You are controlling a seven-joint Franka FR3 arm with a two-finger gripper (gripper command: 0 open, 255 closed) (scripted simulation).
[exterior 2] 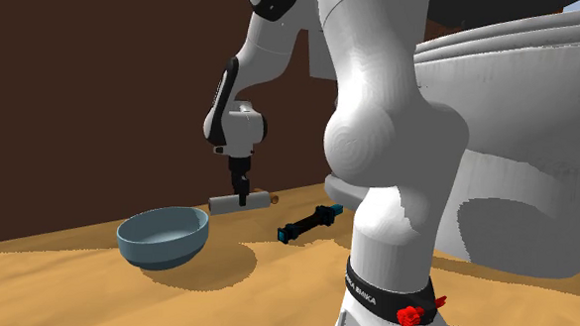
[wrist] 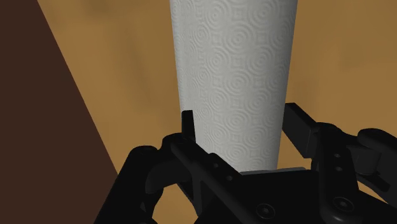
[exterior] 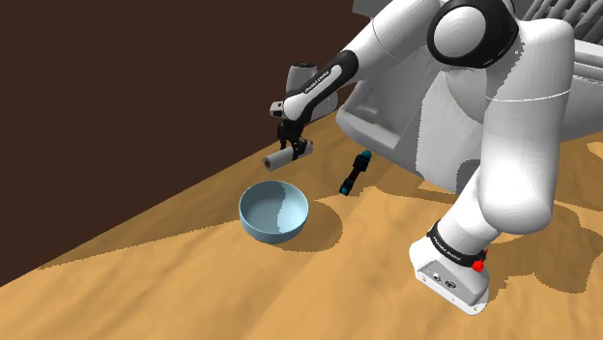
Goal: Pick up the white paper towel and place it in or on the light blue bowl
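Shoulder view: towel [exterior: 278, 159] (bowl [exterior: 263, 230], marker [exterior: 354, 176] near)

White arm [exterior: 512, 145] with a black gripper [exterior: 294, 148]
Its joints [exterior: 475, 29] were dark; a black band [exterior: 452, 245] and red button [exterior: 480, 257] sat above the base [exterior: 450, 280].

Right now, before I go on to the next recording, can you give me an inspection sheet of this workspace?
Surface: tan mottled flat surface, with shadows across it.
Job's things: white embossed paper towel roll, on its side under the tool; light blue round bowl, upright, empty, apart from the roll.
Clutter: slim black stick-shaped object with teal ends, lying on the surface outside the bowl.
Tool: black two-finger tool, down over the roll's middle.
Cables: nothing seen.
Surroundings: dark brown wall; large white moulded fixture behind the arm.
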